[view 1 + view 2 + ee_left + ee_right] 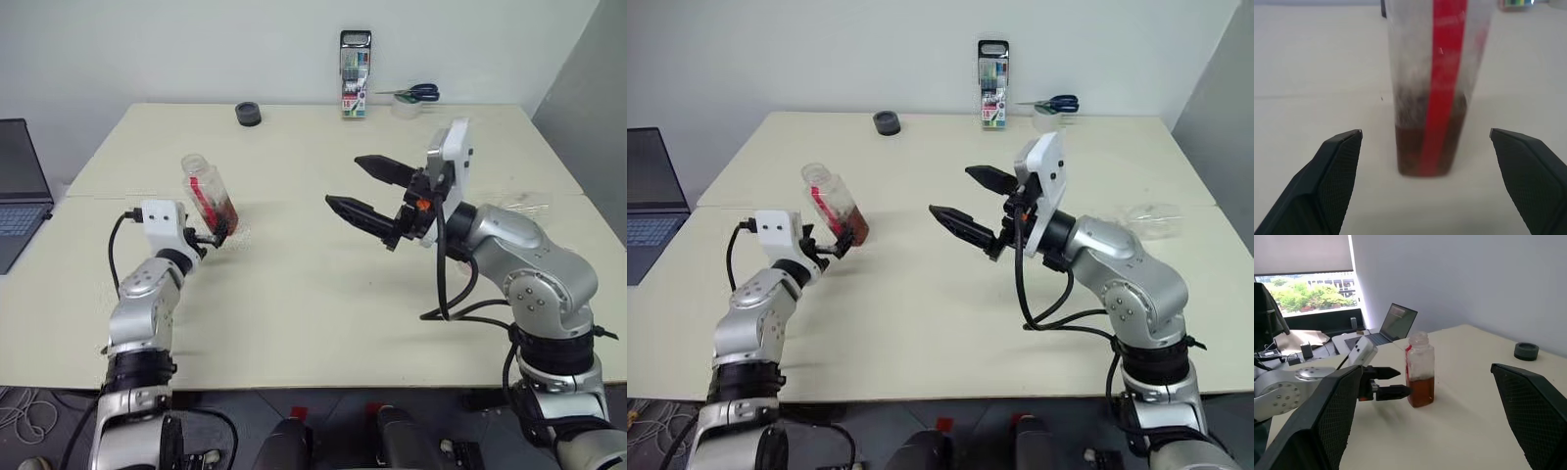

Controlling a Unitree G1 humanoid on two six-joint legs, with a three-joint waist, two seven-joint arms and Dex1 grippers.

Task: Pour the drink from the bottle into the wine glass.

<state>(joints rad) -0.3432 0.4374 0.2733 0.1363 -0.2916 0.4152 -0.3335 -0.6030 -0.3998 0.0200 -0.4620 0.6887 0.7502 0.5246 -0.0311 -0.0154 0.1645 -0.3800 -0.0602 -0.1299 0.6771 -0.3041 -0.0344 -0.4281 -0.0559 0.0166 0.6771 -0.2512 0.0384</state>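
Bottle (209, 199) upright, left gripper (1393, 383) level beside, parted

Left of centre, the clear bottle (208, 201) carries a red-and-white label strip and holds reddish-amber drink (1421, 390) in its lower part. The desk (313, 323) is pale cream. Both grippers have black fingers (355, 215) on white-and-silver arms.
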